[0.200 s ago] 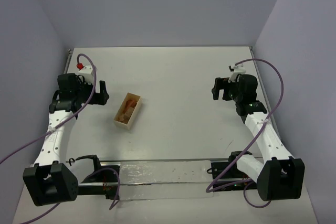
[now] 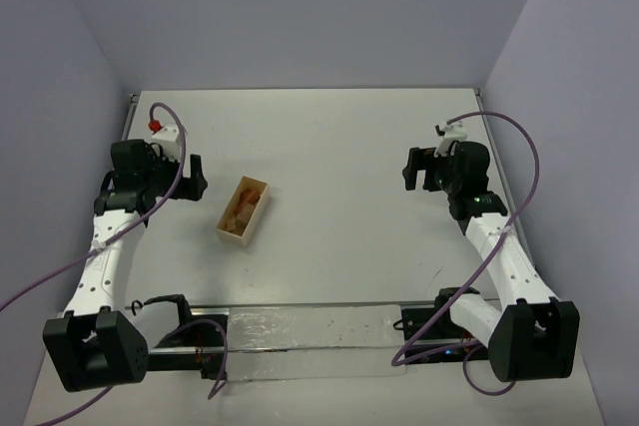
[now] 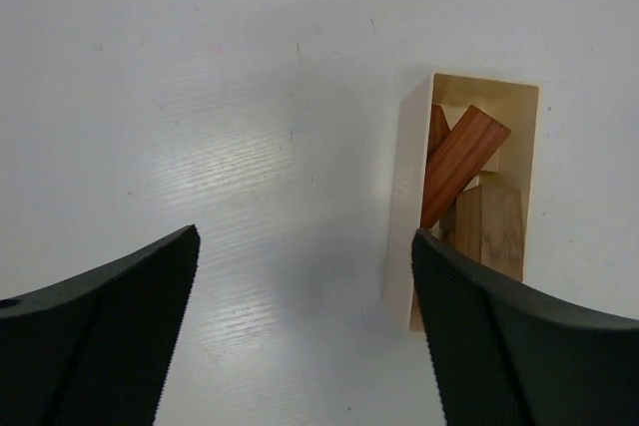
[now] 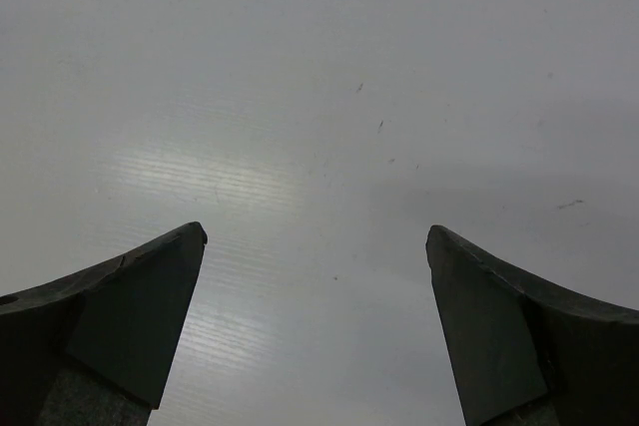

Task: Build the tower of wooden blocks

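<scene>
Several wood blocks (image 2: 242, 209) lie jumbled inside a pale wooden box (image 2: 229, 230) left of the table's middle. In the left wrist view a reddish-brown brick (image 3: 459, 161) leans across a tan block (image 3: 491, 226) in the box (image 3: 405, 197). No tower stands anywhere in view. My left gripper (image 2: 198, 176) is open and empty, just left of the box; in its wrist view (image 3: 305, 246) the box sits by the right finger (image 3: 479, 326). My right gripper (image 2: 411, 168) is open and empty over bare table at the right, also seen in its wrist view (image 4: 315, 236).
The white table (image 2: 339, 147) is walled at the back and both sides. A clear strip (image 2: 310, 331) and cables run along the near edge between the arm bases.
</scene>
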Controlling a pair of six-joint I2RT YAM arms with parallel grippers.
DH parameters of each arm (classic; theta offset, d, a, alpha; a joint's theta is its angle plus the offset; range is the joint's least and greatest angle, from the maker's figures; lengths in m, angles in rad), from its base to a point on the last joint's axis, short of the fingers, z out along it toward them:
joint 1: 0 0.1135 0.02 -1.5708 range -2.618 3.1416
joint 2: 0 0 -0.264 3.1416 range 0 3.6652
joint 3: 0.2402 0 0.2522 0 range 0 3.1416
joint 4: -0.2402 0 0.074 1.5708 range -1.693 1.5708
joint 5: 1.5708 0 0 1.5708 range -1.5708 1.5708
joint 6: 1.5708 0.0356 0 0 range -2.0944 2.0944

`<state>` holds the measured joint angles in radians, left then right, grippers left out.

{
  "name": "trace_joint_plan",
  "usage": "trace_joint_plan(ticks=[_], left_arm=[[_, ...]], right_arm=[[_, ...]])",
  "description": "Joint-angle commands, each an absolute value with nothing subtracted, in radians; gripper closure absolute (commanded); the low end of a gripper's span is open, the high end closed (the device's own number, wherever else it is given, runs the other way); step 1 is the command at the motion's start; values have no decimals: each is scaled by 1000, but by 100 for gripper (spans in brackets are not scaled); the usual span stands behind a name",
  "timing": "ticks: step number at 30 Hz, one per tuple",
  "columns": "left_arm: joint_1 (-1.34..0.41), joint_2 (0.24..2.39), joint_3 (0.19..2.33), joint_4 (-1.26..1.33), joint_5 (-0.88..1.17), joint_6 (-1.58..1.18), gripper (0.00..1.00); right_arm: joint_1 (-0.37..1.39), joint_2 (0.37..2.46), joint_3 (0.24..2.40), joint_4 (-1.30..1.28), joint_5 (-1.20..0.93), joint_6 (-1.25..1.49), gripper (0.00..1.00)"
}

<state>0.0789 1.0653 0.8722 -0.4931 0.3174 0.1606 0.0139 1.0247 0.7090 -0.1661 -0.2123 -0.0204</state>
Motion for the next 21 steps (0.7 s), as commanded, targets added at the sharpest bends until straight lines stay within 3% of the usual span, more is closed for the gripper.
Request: trace_joint_plan(ticks=[1, 7, 13, 21], left_arm=[[15, 1033, 895, -498, 312, 201, 13], [-207, 1059, 862, -494, 153, 140, 10], [-256, 1158, 882, -512, 148, 79, 27], [-273, 1234, 888, -503, 102, 53, 35]], right_arm=[[7, 1038, 764, -159, -216, -29, 0], [6, 1042, 764, -160, -213, -31, 0], [8, 1049, 765, -160, -214, -28, 0], [6, 1057, 769, -166, -213, -26, 0]])
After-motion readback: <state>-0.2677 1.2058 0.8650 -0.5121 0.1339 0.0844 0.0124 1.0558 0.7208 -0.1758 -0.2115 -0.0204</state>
